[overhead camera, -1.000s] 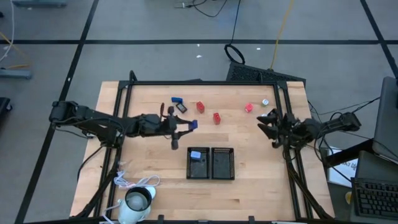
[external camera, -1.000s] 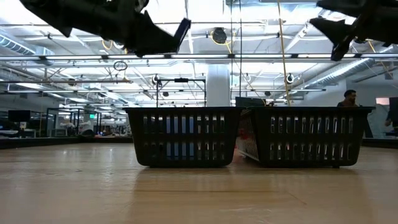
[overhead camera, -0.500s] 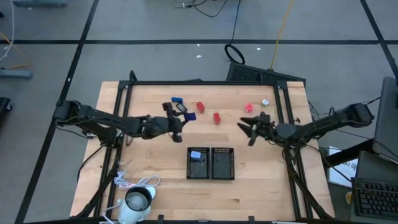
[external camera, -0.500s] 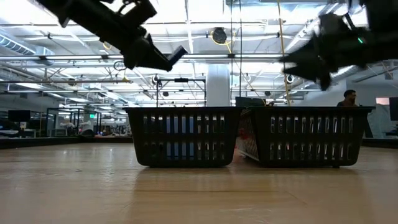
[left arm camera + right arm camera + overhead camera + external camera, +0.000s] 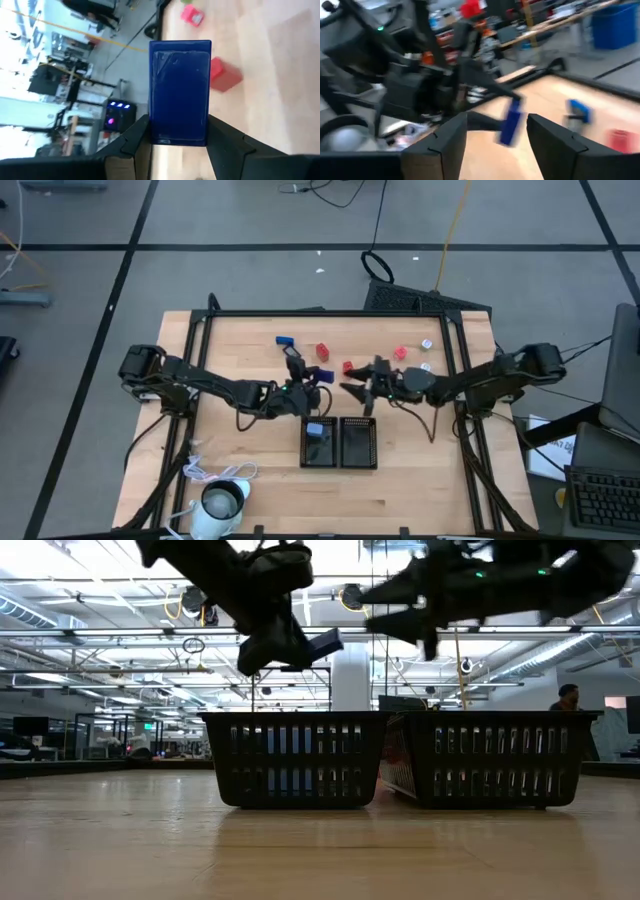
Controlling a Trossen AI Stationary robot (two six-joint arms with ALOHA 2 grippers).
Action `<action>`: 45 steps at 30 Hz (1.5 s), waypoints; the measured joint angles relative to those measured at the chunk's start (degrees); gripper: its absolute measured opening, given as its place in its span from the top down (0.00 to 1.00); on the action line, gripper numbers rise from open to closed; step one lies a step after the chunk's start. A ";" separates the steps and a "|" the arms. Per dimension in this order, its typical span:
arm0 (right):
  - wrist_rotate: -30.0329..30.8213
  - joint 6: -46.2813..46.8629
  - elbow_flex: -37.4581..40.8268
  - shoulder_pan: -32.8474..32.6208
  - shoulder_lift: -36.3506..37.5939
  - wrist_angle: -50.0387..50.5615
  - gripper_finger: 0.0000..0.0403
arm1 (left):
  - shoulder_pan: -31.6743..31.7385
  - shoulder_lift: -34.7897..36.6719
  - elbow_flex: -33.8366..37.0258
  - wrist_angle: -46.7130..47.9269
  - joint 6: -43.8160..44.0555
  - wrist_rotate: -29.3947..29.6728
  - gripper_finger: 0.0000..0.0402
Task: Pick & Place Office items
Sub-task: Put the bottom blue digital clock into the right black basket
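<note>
The left gripper (image 5: 179, 142) is clamping a dark blue block (image 5: 180, 92) above the left tray (image 5: 318, 443), which is holding a light blue block (image 5: 316, 429); the right gripper (image 5: 357, 389) is hanging open just beside it.

1. The left arm reaches in from the left edge of the surface toward the middle, and its hand (image 5: 312, 386) hangs in the air, fingers clamped on a dark blue block (image 5: 180, 92).
2. The right arm stretches in from the right edge, and its hand (image 5: 352, 392) is raised too, with its fingers (image 5: 442, 145) spread and nothing between them.
3. The two hands sit close together, facing each other.
</note>
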State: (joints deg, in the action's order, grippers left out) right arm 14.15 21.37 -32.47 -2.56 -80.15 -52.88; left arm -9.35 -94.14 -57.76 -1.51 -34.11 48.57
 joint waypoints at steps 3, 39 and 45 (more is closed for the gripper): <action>-4.19 2.96 -3.08 1.04 -3.86 0.68 0.46 | -0.54 0.03 -0.66 -0.44 -1.74 1.62 0.62; -3.91 5.52 -8.74 2.50 -11.65 0.39 0.52 | -4.91 0.32 -0.63 0.89 1.73 5.21 0.62; -4.13 5.48 -8.74 2.48 -11.62 0.35 0.67 | -4.54 0.32 -0.58 1.01 3.80 4.14 0.62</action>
State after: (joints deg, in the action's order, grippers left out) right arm 10.02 26.85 -41.21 -0.08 -91.77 -52.53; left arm -13.89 -93.82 -58.34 -0.50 -30.31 52.70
